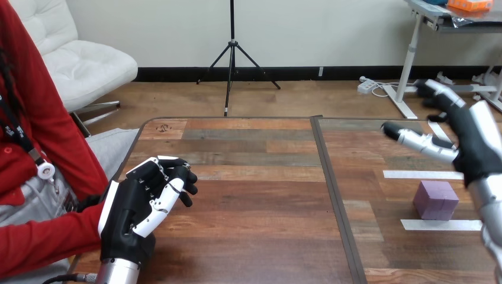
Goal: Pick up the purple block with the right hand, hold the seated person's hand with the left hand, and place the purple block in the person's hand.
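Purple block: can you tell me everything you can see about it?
The purple block is a pale purple cube with a matte, foam-like look and slightly rough sides. It sits flat on the wooden table, in its right part, between two white tape strips, just behind the nearer one. Nothing holds it. The robot's right hand is raised up and to its right, fingers open, not touching it.

person's red sleeve (47, 242): its end hidden behind left hand (127, 213) | right arm (490, 204): cut by right edge

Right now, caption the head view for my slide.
Right hand open near the purple block; left hand beside the person's red sleeve.
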Tool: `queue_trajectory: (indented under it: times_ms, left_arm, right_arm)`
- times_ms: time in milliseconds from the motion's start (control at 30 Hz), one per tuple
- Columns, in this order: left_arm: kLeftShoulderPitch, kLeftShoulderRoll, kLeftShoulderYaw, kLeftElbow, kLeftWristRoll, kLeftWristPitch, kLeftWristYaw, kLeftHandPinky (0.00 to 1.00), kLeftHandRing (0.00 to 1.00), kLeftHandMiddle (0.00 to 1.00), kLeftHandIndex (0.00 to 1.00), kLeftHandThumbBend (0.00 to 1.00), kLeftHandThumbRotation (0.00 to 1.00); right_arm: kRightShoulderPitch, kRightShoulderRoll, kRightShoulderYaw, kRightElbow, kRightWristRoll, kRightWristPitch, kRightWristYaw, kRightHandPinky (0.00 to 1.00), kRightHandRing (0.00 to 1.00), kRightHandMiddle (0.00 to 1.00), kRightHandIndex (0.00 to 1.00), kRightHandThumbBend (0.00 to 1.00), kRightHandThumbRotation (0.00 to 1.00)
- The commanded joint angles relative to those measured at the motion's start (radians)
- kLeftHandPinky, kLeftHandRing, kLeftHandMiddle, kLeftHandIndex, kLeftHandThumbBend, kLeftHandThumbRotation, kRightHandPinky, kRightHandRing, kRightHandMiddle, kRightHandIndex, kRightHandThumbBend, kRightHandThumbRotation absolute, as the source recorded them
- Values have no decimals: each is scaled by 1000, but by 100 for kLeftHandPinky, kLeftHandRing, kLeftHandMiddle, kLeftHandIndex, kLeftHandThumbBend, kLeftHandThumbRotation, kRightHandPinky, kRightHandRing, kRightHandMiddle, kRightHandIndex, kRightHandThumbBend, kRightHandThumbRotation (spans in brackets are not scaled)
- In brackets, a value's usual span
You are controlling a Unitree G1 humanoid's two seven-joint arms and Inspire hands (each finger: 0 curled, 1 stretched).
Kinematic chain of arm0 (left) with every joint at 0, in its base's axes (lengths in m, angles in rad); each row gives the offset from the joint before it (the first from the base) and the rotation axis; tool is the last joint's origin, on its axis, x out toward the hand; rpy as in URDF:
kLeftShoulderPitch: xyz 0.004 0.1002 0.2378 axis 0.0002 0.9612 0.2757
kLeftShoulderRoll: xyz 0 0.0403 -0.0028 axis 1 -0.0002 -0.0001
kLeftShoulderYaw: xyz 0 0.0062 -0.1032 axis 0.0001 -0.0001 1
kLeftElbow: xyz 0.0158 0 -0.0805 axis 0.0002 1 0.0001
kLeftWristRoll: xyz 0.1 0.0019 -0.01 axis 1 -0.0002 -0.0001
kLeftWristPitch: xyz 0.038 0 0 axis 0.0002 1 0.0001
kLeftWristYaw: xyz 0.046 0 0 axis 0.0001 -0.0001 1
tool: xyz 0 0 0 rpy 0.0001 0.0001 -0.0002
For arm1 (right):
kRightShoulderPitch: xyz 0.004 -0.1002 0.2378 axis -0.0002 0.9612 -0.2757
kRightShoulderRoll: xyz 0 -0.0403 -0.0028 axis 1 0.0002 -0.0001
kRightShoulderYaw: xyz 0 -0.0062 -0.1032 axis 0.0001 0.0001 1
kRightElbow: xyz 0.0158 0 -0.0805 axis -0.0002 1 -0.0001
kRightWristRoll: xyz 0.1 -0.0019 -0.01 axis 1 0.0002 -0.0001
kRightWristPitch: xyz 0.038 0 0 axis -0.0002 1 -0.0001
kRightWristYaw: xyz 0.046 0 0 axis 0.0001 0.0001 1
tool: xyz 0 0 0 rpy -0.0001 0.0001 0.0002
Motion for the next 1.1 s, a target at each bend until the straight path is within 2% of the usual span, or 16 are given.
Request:
queue_trajectory:
  times_ms: [0,400,667,900,1067]
  left_arm:
    - [-66,6,2,-14,-4,-12,-5,32,44,49,49,29,29]
    - [-67,7,2,-14,0,0,4,29,45,49,49,34,29]
    - [-68,6,2,-14,-1,0,6,29,44,48,49,35,29]
    - [-67,7,1,-13,5,-5,10,29,44,48,49,34,29]
    - [-67,8,0,-12,5,-6,9,29,44,48,49,33,29]
  right_arm:
    - [-89,-26,20,33,-8,27,-23,82,88,88,86,100,47]
    - [-133,-78,71,105,-65,76,-70,80,88,89,87,100,41]
    - [-160,-92,97,179,-81,101,-88,81,89,89,87,100,40]
    - [-183,-96,109,237,-72,158,-65,81,91,90,88,100,38]
    - [-193,-98,115,268,-67,179,-59,77,89,90,88,100,36]
